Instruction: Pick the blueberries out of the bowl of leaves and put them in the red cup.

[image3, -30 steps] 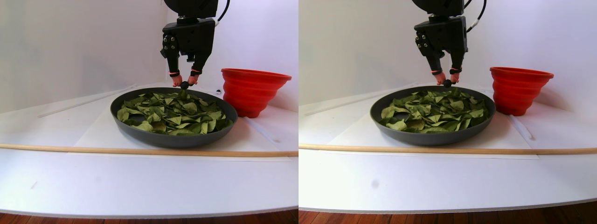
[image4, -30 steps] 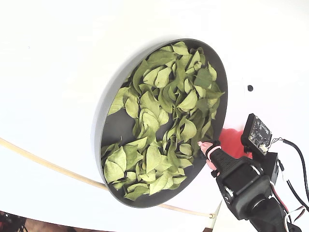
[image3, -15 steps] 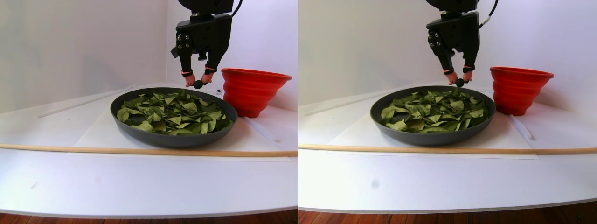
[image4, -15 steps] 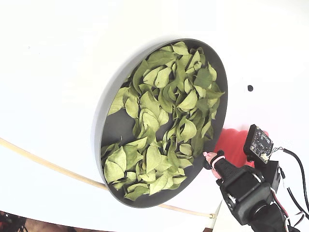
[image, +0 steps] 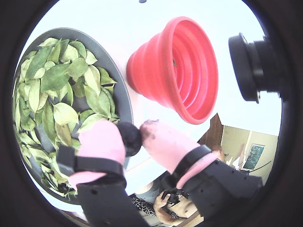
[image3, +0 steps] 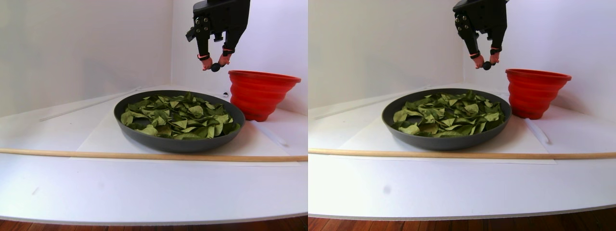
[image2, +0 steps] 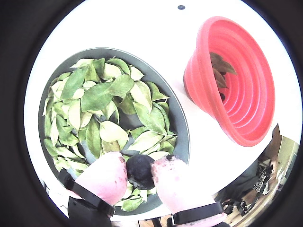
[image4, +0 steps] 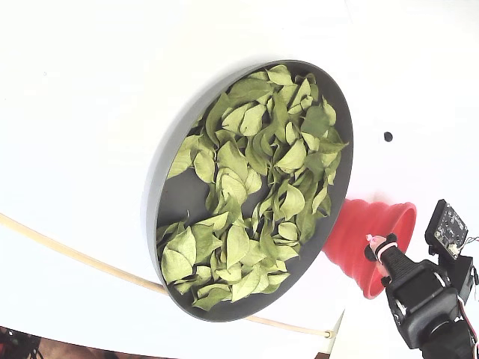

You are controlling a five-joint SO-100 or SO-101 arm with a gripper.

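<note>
While the arm hangs in mid-air, a wrist view shows the black two-finger gripper with pink fingertips [image: 134, 138] clamped on one small round blue-black blueberry [image: 129, 137], sitting over the rim of the wide shallow dark grey bowl [image: 122, 97]. The ribbed red flaring cup [image: 189, 71] is up and to the right, well apart from the berry.

The other wrist view has the same pinch [image2: 140, 171], berry [image2: 139, 171] between both pads, light-green pointed dried leaves [image2: 97, 97] filling the bowl [image2: 181, 137]. Inside the red cup [image2: 241, 90] there's something dark and leafy, with another dark berry showing below it.

Stereo pair: gripper [image3: 215, 66] raised above the cup's rim height, just left of the red cup [image3: 260, 94], berry [image3: 215, 67] hanging at the tips. Bowl [image3: 178, 142] sits below with a long thin pale wooden stick [image3: 144, 155] in front of it.

Fixed top-down view: gripper [image4: 372, 247] looks right over the cup [image4: 359, 239], but the berry is basically hidden there, just a dark speck.

What could go wrong, I reckon: the berry is round and held only by soft tips, so it could squirt out and roll off across the white table. Letting go too early drops it outside the rim. No other berries are visible in the bowl, probably buried under leaves.
</note>
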